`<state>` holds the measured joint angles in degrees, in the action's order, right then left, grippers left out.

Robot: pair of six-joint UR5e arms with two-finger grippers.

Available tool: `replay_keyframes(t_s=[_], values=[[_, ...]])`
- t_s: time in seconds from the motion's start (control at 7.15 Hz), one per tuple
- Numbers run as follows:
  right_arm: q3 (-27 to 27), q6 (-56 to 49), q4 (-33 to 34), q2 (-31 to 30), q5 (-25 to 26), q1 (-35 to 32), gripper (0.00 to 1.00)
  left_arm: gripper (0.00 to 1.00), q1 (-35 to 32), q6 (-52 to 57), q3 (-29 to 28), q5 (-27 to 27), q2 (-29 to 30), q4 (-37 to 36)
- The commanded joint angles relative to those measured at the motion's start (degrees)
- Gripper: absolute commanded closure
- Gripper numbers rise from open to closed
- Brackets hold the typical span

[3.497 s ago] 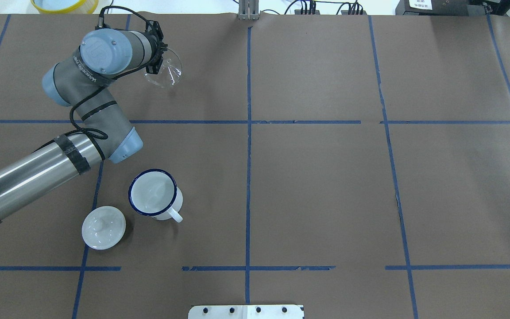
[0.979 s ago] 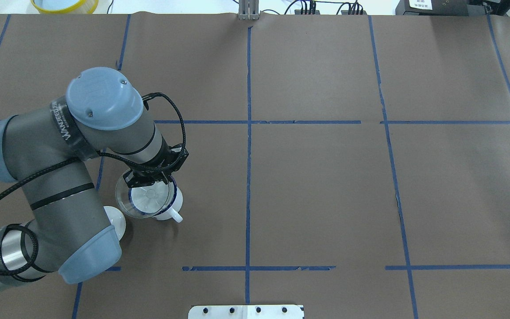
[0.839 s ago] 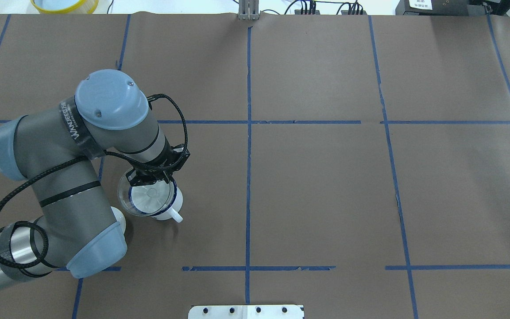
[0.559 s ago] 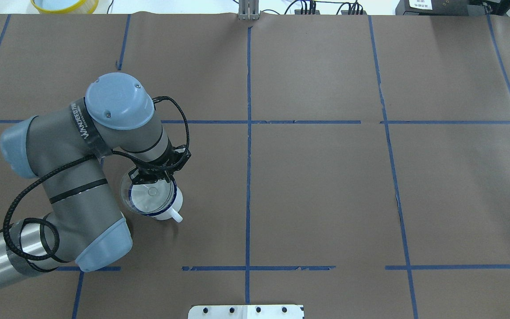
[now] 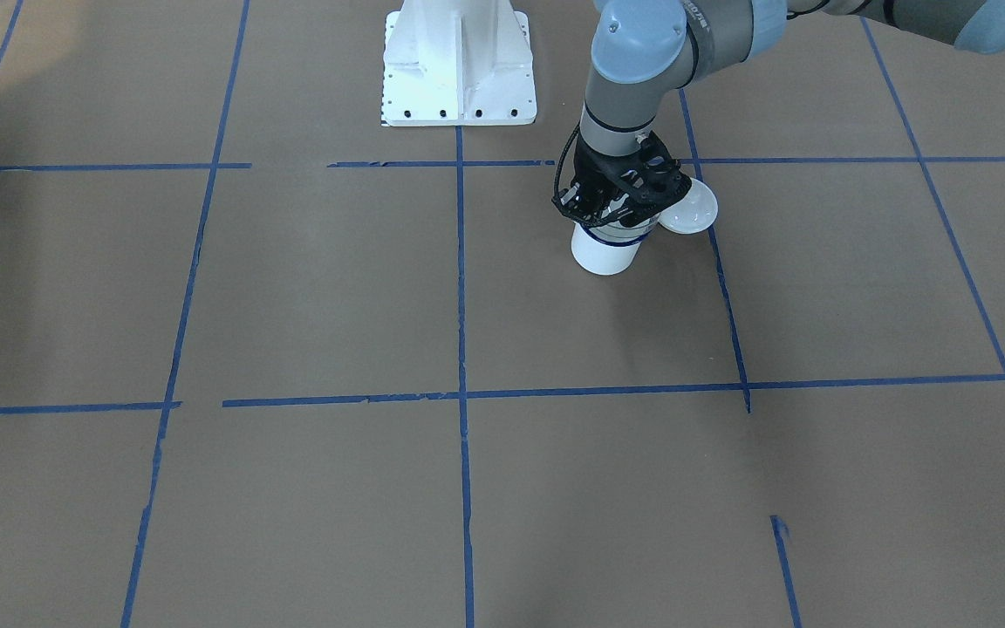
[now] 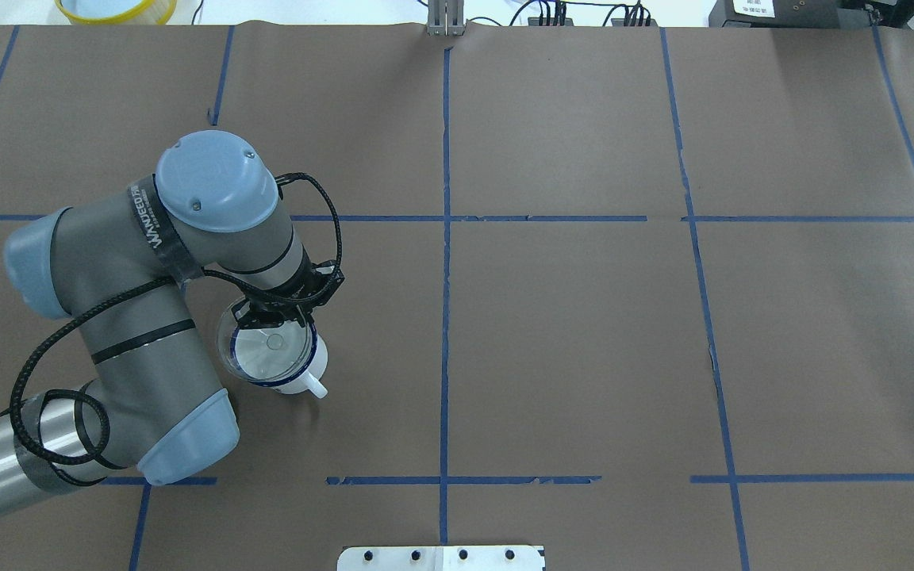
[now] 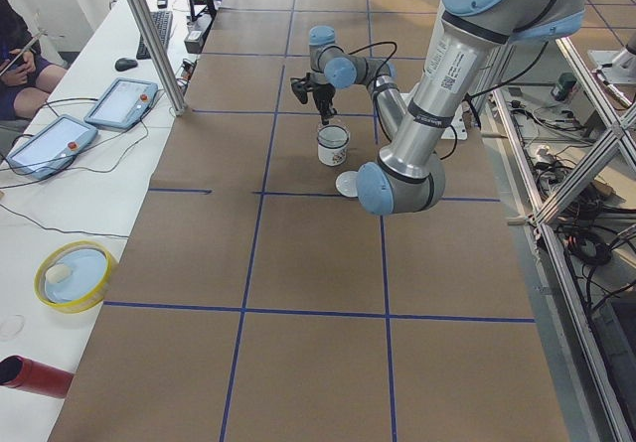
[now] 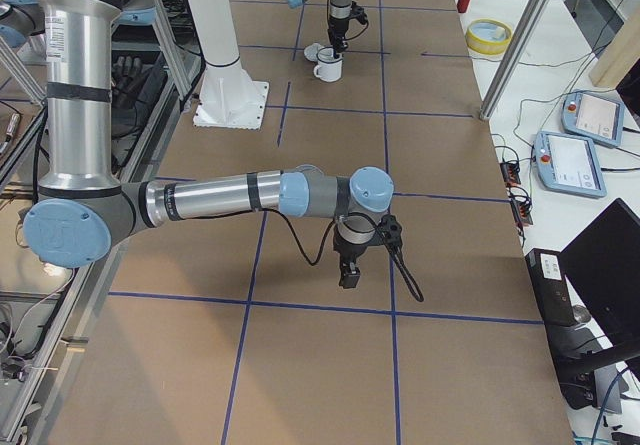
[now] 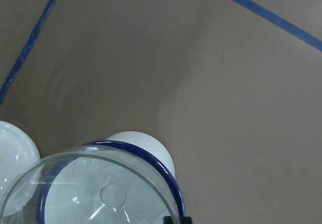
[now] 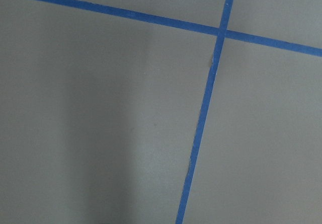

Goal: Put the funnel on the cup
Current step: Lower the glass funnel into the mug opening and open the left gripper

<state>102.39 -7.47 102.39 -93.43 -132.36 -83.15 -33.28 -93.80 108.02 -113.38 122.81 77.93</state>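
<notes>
Reading the overhead view as a clock face with 12 o'clock at the table's far edge, the cup [image 6: 297, 386] stood upright on the left half of the table [image 6: 584, 333], its handle toward 5 o'clock. The funnel [image 6: 265, 358] hung mouth-up right over it, its rim pinched at 12 o'clock between the fingers of the left gripper [image 6: 269, 323]. The wrist view showed the clear cone overlapping the blue rim but sitting a little off toward 9 o'clock, with the spout apparently inside the mug's mouth. Whether the cone touched the rim could not be told. The step in hand looked like the final seating, nearly done. To do it well, the arm would best nudge the funnel slightly toward 3 o'clock until the two circles matched. It should then lower straight and level, and only afterwards part the fingers and lift clear vertically, since a sideways exit might drag the light funnel off. The lid [image 5: 693, 213], just beside the cup at 8 o'clock, needed no touching. The right gripper [image 8: 349, 271] hung over bare table well apart; its fingers' spread could not be told.
</notes>
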Motion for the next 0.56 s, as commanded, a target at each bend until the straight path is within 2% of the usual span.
replay_keyframes(t_s=[0.0,0.14,0.28,0.42], values=[[0.0,0.0,0.0,0.0,0.0,0.0,0.00,0.56,0.1,0.0,0.0,0.0,0.0,0.0],[0.0,0.0,0.0,0.0,0.0,0.0,0.00,0.36,0.1,0.0,0.0,0.1,0.0,-0.1],[0.0,0.0,0.1,0.0,0.0,0.0,0.00,0.07,0.1,0.1,0.1,0.1,0.0,-0.1],[-0.1,0.0,0.0,0.0,0.0,0.0,0.00,0.00,-0.2,0.3,1.1,0.1,-0.5,-0.2]])
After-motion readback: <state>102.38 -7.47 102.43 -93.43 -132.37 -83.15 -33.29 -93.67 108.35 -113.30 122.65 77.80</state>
